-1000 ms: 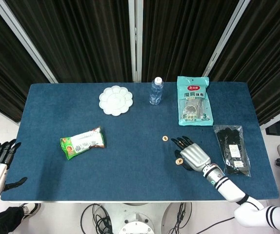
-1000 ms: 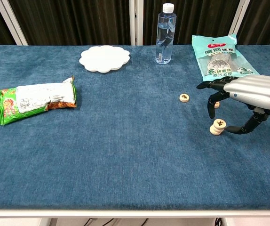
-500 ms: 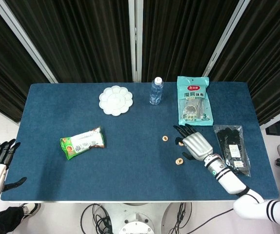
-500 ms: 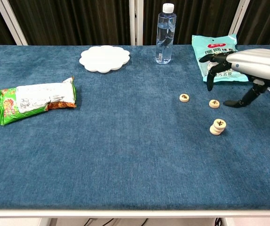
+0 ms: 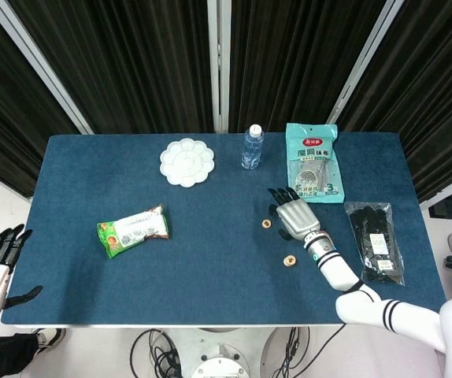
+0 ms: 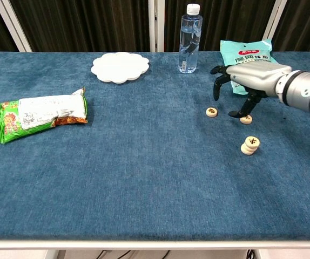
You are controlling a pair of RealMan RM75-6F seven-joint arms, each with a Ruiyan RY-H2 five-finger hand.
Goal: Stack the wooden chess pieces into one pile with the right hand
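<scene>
The right hand [image 6: 247, 86] has moved far and left from the small stack [image 6: 249, 145], fingers spread and empty, now over two loose chess pieces [image 6: 211, 111], ready to pick one.

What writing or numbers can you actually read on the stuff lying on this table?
"3": teal packet; its large Chinese heading is too blurred to read.
Snack bag: print too small to read.
Chess pieces: dark characters on top, too small to read.
Water bottle: no readable label.
</scene>
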